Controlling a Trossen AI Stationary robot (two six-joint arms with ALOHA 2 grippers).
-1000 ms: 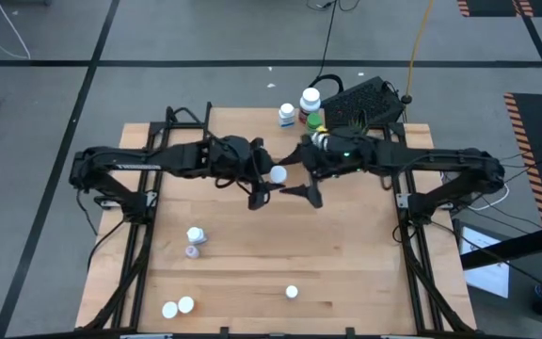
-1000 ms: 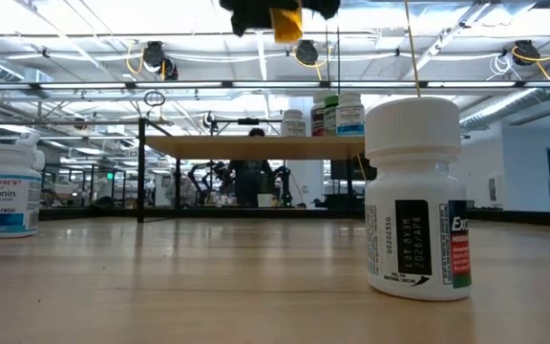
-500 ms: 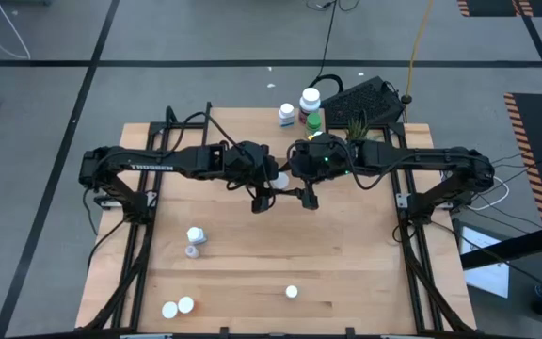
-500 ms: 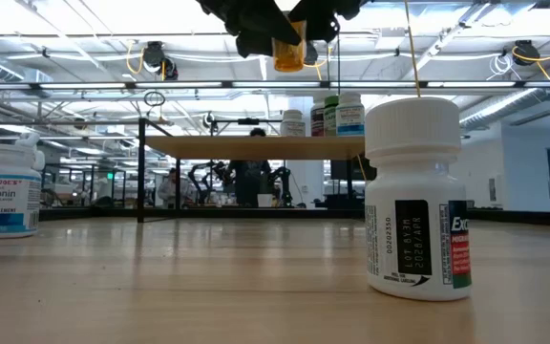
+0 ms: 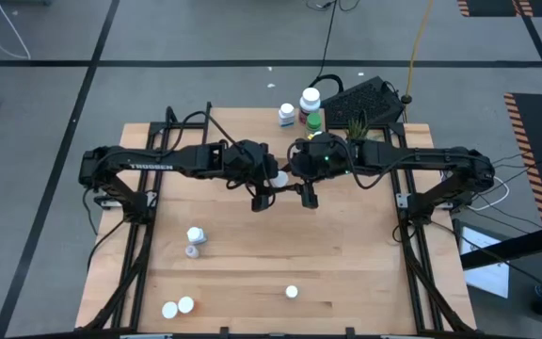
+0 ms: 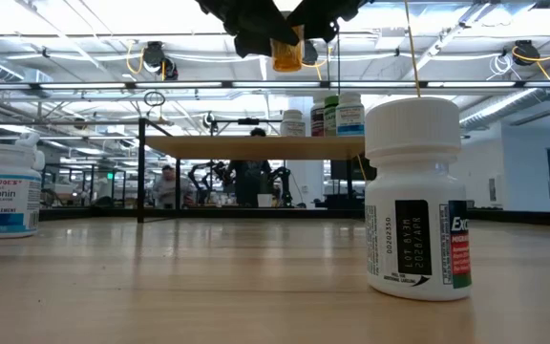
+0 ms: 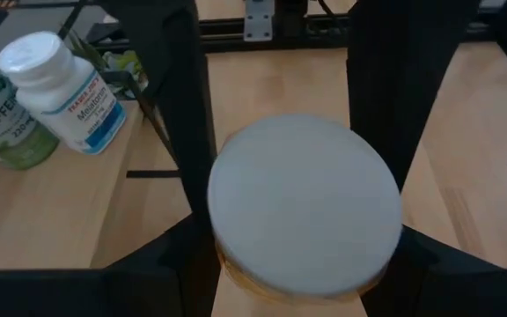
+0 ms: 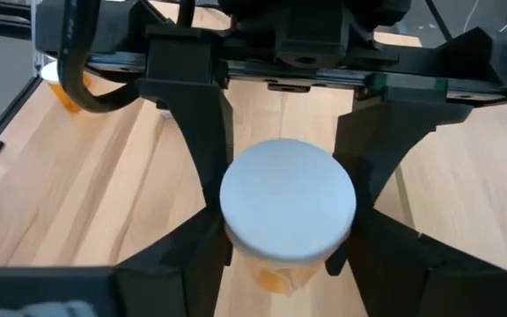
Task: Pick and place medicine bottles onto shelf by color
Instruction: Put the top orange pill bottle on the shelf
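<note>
Closest in, untouched on the counter (image 6: 208,277): a white bottle (image 6: 416,201) upright right at the front, a melatonin bottle (image 6: 3,186) off to the left, a few more loose bottles (image 5: 196,235) scattered over the front half in the high view. Farther in and well above mid-counter: the orange bottle (image 6: 286,53), white cap up, body hanging down, touching nothing below. Gripped now from two sides. Left gripper (image 7: 304,255) unchanged, jaws clamped on the bottle just under the cap, same as a second ago. Right gripper (image 8: 287,238) new to the hold: already beside the left at the bottle a second ago with jaws spread wide, then drew the jaws in until pressed against the bottle's sides, as seen in the right wrist view. Reads as a mid-air handover, caught at the point of double hold, nothing let go yet. Likely meaning for the task: orange bottle about to pass to the right arm, probably better placed for the reach to the back. Farthest off: the shelf (image 6: 256,145), already carrying the shelved bottles (image 6: 337,115), a white, a green and a blue-labelled one bunched toward its right end, no orange among them, so probably a fresh spot needed apart from that group.
</note>
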